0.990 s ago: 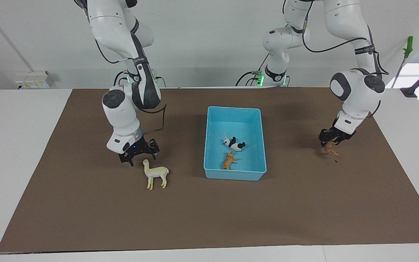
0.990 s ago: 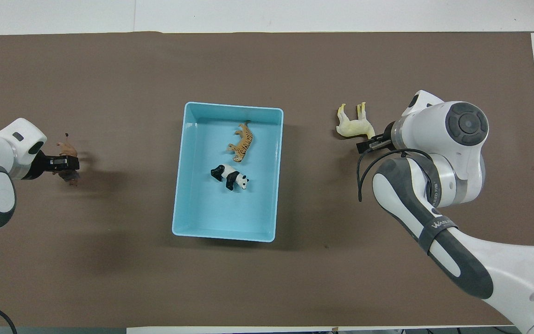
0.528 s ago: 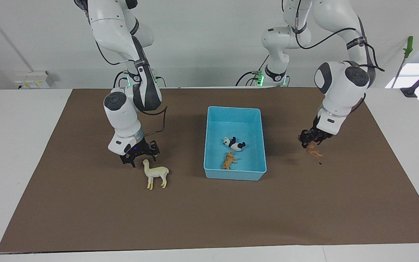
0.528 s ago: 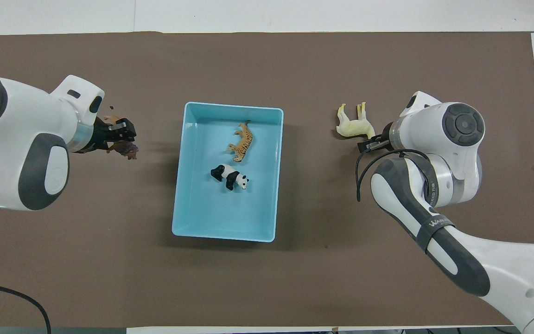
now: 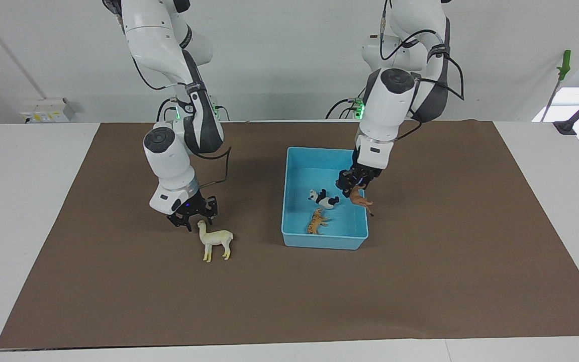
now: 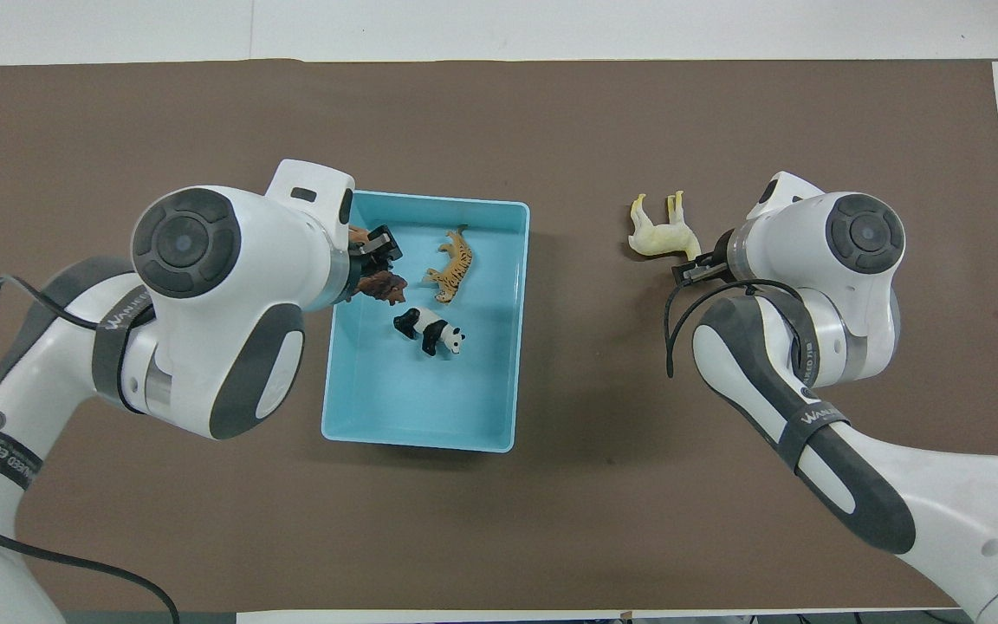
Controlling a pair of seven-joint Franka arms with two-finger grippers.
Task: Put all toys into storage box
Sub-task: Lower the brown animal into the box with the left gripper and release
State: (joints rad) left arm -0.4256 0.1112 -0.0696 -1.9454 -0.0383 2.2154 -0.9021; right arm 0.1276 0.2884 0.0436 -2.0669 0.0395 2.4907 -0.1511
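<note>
The left end effector [image 5: 352,187] gripped the lion [image 5: 360,197] over the storage box [image 5: 289,201]. The right end effector [image 5: 192,217], unclear if clenched, hung by the alpaca [image 5: 215,239]: probably light, hard, best grabbed around its body.

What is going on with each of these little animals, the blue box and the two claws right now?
Lion: held in the air over the storage box.
Panda: lying in the box.
Tiger: lying in the box.
Alpaca: lying on the mat, outside the box.
Storage box: open, two toys inside.
Left gripper: shut on the lion.
Right gripper: low beside the alpaca's head.
</note>
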